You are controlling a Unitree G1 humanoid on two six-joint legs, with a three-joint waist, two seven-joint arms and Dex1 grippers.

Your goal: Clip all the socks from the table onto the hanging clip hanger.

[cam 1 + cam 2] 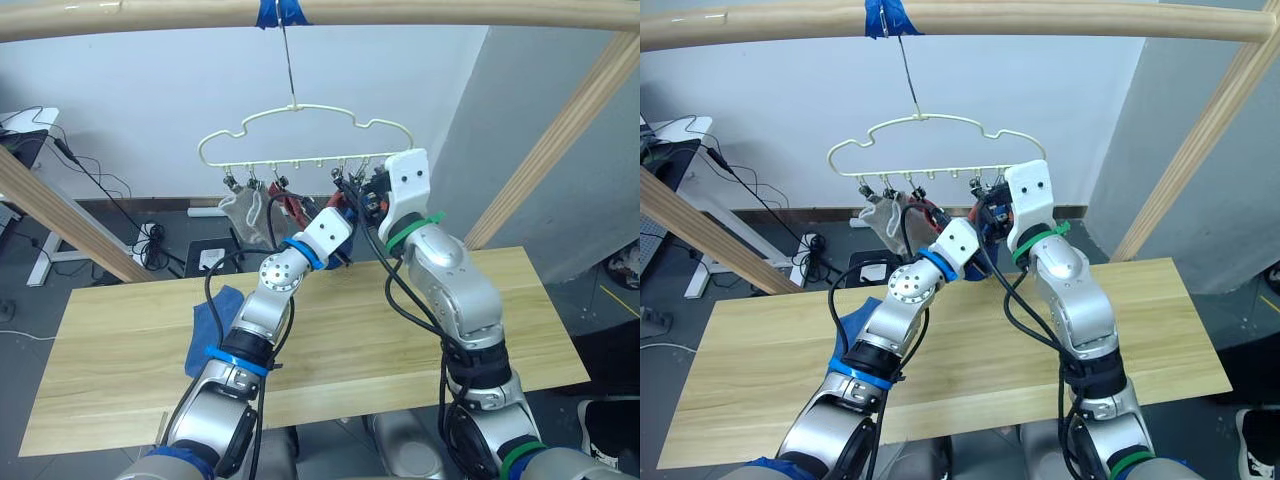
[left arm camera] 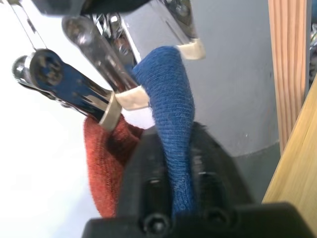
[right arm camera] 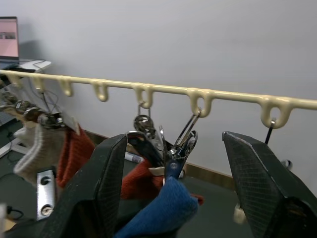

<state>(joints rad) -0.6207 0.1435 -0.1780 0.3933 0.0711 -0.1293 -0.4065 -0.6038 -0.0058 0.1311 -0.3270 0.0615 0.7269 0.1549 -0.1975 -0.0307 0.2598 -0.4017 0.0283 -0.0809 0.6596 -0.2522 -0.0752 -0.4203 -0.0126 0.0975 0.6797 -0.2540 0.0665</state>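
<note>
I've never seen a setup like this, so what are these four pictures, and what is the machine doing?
It is a two-armed robot. Two pictures look down from its head; the other two come from cameras on its wrists. A yellow clip hanger hangs from a wooden pole above a wooden table. A grey sock and rust-red socks already hang from its clips. The left gripper holds a blue sock up to a metal clip. The right gripper is open around that clip. Another blue sock lies on the table.

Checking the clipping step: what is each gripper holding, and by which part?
The left gripper grips a blue sock partway down, its top edge in a metal clip. The right gripper is open, holding nothing.
</note>
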